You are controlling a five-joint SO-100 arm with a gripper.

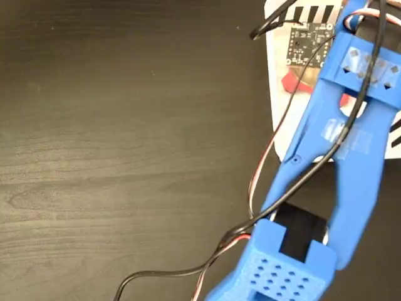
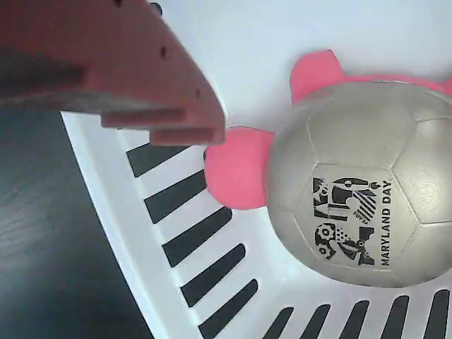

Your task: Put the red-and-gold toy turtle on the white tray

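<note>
The red-and-gold toy turtle (image 2: 353, 191) sits on the white tray (image 2: 176, 212); the fixed view mostly hides it. Jaws: cannot tell.

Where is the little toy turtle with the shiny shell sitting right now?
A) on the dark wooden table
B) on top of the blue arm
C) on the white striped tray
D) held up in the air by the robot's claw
C: in the wrist view the turtle rests on the white tray, next to its black stripes, with the one visible finger apart from it.

Dark wood-grain table (image 1: 113, 150), evenly lit
</note>
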